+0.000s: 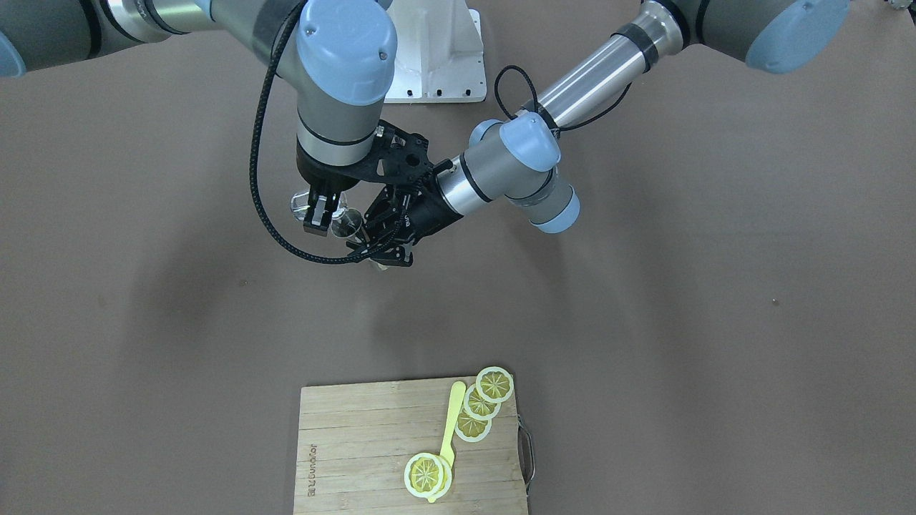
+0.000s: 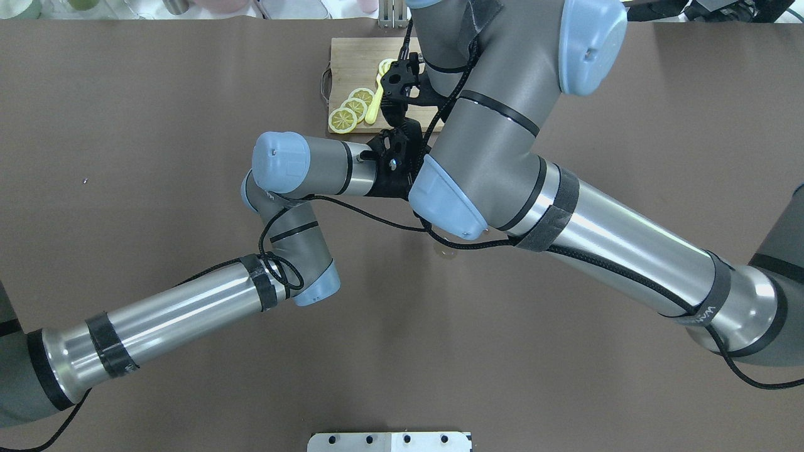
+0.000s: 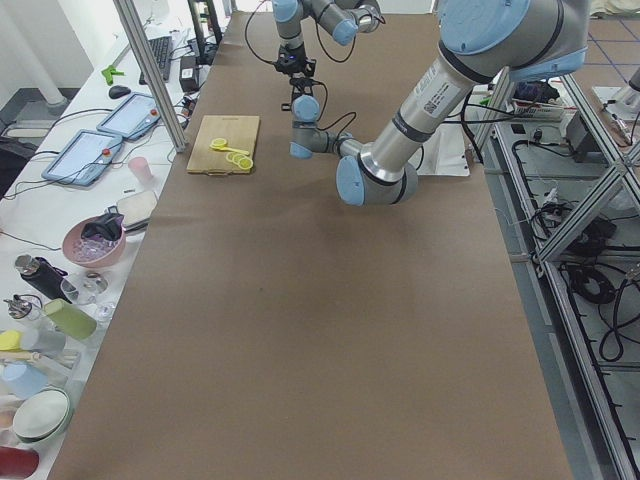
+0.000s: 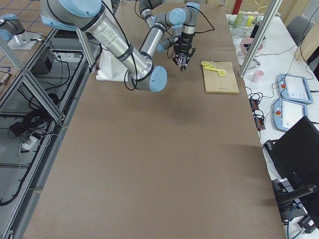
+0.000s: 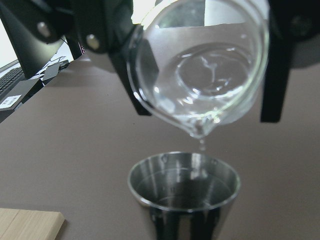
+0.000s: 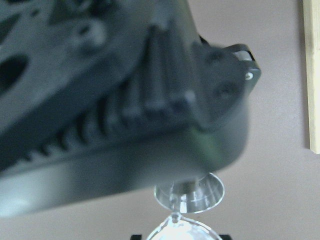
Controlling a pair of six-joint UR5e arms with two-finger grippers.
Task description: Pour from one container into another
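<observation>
Finishing pour w/ tipped clear glass cup (image 5: pixel 197 65) pinched in R gripper (image 1: pixel 320 218) fingers (image 5: pixel 272 80), dripping into metal jigger (image 5: pixel 184 187); likely righting cup next; L gripper (image 1: pixel 383 252) grip: can't tell.

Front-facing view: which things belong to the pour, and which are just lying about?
In the job:
clear glass cup, tipped in the right gripper
metal jigger, under the cup's spout, held by the left gripper

Lying about:
wooden cutting board
lemon slices
yellow utensil
</observation>
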